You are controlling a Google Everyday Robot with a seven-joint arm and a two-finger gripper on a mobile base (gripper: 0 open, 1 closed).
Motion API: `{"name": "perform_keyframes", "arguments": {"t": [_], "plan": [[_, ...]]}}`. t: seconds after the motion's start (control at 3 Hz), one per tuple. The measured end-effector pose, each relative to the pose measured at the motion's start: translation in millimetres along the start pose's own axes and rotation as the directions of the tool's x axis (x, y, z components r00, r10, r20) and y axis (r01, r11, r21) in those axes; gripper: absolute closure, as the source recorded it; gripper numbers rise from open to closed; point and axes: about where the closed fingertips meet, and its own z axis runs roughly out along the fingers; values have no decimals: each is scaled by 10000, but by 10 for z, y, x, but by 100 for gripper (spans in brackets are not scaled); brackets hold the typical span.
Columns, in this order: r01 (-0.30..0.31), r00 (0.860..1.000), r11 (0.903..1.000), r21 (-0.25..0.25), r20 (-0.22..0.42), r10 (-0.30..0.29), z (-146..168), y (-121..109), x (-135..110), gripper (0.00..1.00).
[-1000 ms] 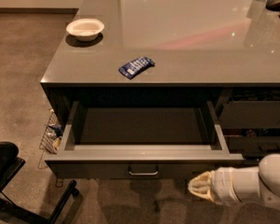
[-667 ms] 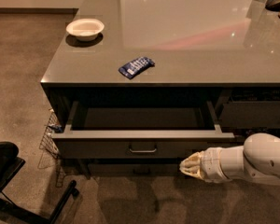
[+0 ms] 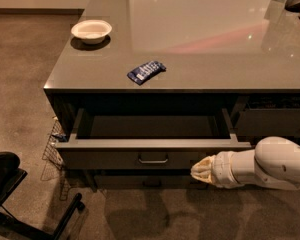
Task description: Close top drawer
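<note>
The top drawer (image 3: pixel 115 159) is a wide dark-grey drawer under the counter, pulled partly out, with a small bar handle (image 3: pixel 152 160) at the centre of its front and a lighter grey inside. My gripper (image 3: pixel 201 169) comes in from the right on a white arm and its tip touches the right part of the drawer front, to the right of the handle.
The grey counter (image 3: pixel 200 59) carries a white bowl (image 3: pixel 91 31) at the left and a blue packet (image 3: pixel 146 71) near the front edge. Another drawer front (image 3: pixel 270 123) sits to the right. A wire rack (image 3: pixel 54 144) and a black chair (image 3: pixel 10 184) stand at the left.
The drawer has slid further in, so less of its inside shows. My gripper has moved left and up with the drawer front.
</note>
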Motion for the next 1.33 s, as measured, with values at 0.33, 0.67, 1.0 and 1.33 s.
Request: {"name": "perform_keyframes", "arguments": {"t": [0.33,0.67,1.0,1.33], "plan": [[242,9993,9995,185,-279,-236,112,-366,130,100],[275,9991,9993,239,-344,-267,134,-458,171,100],[322,9985,9987,406,-448,-304,215,-824,280,100],[325,9980,9979,558,-556,-294,351,-1339,478,100]]}}
